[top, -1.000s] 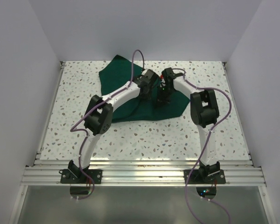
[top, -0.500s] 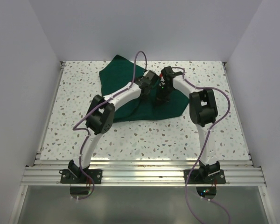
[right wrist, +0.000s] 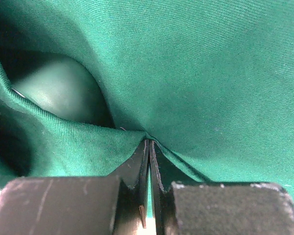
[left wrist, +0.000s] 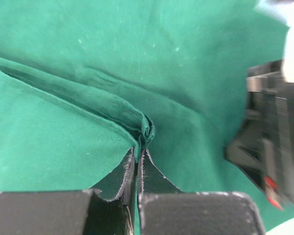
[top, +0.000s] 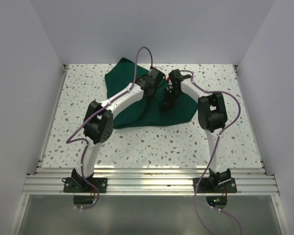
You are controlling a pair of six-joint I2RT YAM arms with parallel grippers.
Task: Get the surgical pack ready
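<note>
The surgical pack shows as a dark green cloth [top: 132, 93] spread at the back middle of the table. My left gripper [top: 156, 90] is over its middle, shut on a pinched ridge of the cloth [left wrist: 146, 128]. My left gripper [left wrist: 138, 152] has the fold squeezed between its fingers. Just to its right, my right gripper [top: 169, 104] is shut on another fold of the same cloth [right wrist: 210, 73]. In the right wrist view my right gripper [right wrist: 149, 143] pinches a thin layer, with a pocket of cloth open at the upper left. A smooth, rounded green thing under the cloth shows through the gap between the folds.
White walls [top: 19, 98] close in the speckled table [top: 152, 147] on the left, back and right. An aluminium rail [top: 147, 183] runs along the near edge. Purple cables loop above both arms. The right arm's black wrist [left wrist: 272, 142] sits close beside my left gripper.
My left gripper has gone from open to shut, pinching a fold of the green cloth, and its arm has shifted slightly back. The right gripper has stayed shut on the cloth.
</note>
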